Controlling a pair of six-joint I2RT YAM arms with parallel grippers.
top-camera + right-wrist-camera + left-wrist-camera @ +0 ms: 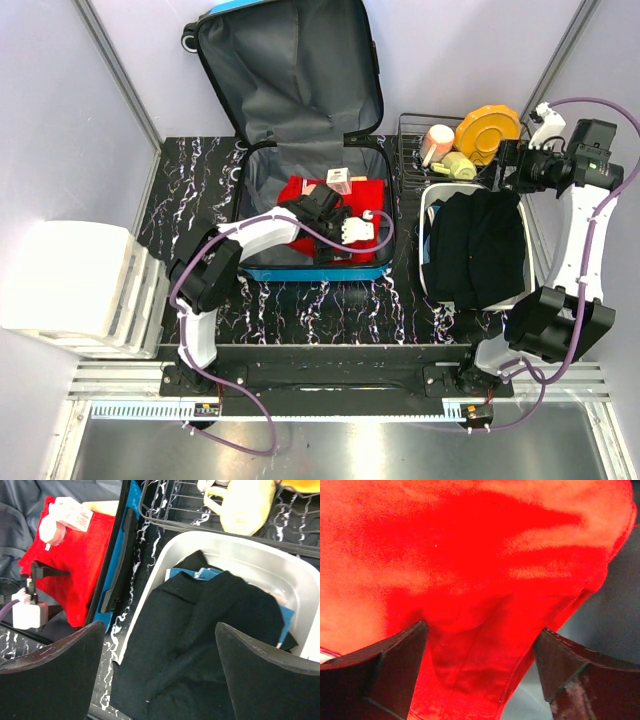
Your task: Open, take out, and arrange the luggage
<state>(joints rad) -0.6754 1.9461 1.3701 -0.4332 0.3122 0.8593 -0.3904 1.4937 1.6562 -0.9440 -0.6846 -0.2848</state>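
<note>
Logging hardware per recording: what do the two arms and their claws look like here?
The left arm and right arm are white shell links with bulky black joints; a lilac cable loops along each. The left claw and right claw have dark, wedge-shaped fingers.

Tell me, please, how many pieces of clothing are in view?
3: a red garment in the open luggage, a black garment draped over the white bin on the right, blue cloth peeking out beneath it. More may be hidden underneath.
</note>
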